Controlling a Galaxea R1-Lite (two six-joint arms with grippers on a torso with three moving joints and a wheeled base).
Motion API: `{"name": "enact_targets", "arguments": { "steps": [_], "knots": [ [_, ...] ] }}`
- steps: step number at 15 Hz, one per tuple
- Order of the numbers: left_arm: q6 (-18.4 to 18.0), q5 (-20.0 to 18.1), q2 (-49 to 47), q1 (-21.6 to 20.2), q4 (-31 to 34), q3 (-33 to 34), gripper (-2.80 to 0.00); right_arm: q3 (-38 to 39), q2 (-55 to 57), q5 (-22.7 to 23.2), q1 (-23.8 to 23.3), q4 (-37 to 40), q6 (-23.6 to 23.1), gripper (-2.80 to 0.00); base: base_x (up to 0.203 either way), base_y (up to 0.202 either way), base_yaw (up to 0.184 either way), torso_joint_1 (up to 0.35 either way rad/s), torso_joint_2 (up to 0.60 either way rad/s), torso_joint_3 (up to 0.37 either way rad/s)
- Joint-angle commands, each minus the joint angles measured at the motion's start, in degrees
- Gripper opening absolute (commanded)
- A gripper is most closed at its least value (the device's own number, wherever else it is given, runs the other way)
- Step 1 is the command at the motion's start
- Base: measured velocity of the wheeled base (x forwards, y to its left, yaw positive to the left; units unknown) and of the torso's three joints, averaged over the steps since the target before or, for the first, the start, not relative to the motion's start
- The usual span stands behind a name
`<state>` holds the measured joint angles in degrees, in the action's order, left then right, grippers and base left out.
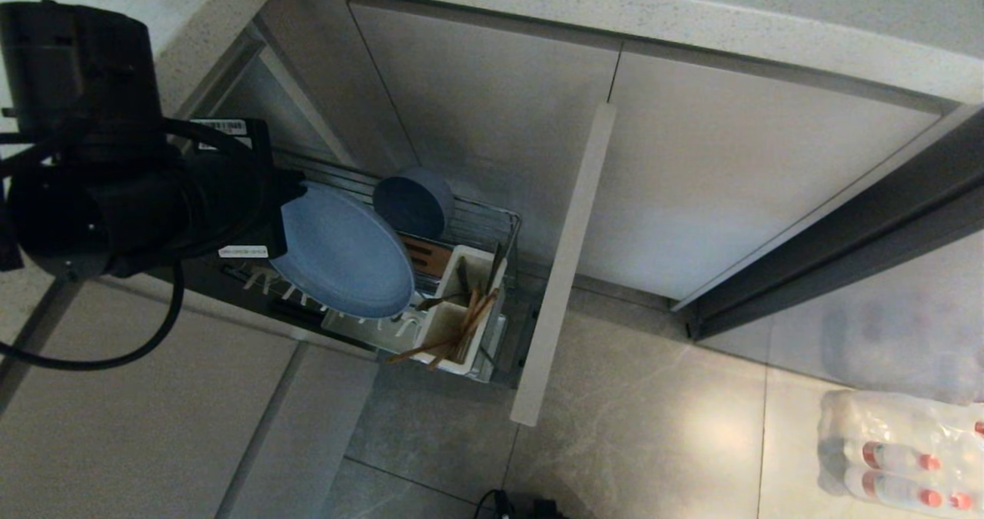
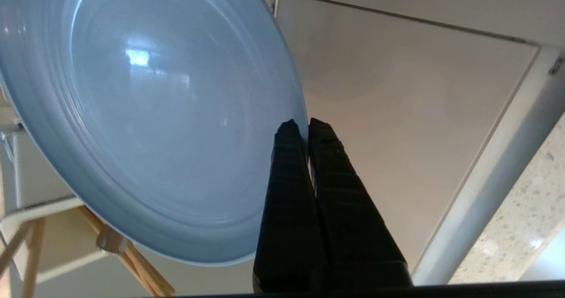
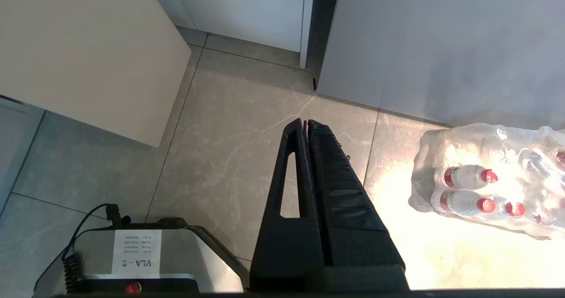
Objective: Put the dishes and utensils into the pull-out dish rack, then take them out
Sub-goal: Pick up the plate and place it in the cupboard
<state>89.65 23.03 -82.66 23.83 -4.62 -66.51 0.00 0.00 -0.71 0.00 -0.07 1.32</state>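
Where left arm blocks, plate edge hidden

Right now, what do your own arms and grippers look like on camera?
The left arm is a bulky matte-black housing with a loose black cable looping below it and small white printed labels. The left gripper has two long, tapering black fingers with ribbed surfaces. The right gripper is the same black, ribbed wedge shape; one finger has a long slot cut through it.
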Motion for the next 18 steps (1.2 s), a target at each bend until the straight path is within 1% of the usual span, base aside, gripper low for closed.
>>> {"name": "enact_targets", "arguments": {
  "steps": [1,7,10,11,15,18],
  "knots": [
    [1.14,-0.01,0.04,-0.1,-0.04,0.41,-2.8,0.0,0.08,0.0,0.0,-0.01,0.0,-2.8,0.0,0.0,0.0,0.0,0.0,0.0],
    [1.05,-0.61,1.36,-0.01,-0.99,-1.61,-2.8,0.0,0.09,0.0,0.0,-0.01,0.0,-2.8,0.0,0.0,0.0,0.0,0.0,0.0],
    [1.05,-0.67,2.16,-0.01,-4.3,-1.43,-2.8,0.0,0.09,0.0,0.0,-0.01,0.0,-2.8,0.0,0.0,0.0,0.0,0.0,0.0],
    [1.05,-0.73,2.16,-0.01,-4.34,-1.43,-2.8,0.0,0.08,0.0,0.0,-0.01,0.0,-2.8,0.0,0.0,0.0,0.0,0.0,0.0],
    [1.41,-2.75,1.98,-0.1,-4.52,-0.15,-2.8,0.0,0.0,0.0,0.0,-0.01,0.0,-2.8,0.0,0.0,0.0,0.0,0.0,0.0],
    [1.41,-3.69,1.9,-0.1,-6.46,1.55,-2.8,0.0,0.05,0.0,0.0,-0.01,0.0,-2.8,0.0,0.0,0.0,0.0,0.0,0.0]
  ]
}}
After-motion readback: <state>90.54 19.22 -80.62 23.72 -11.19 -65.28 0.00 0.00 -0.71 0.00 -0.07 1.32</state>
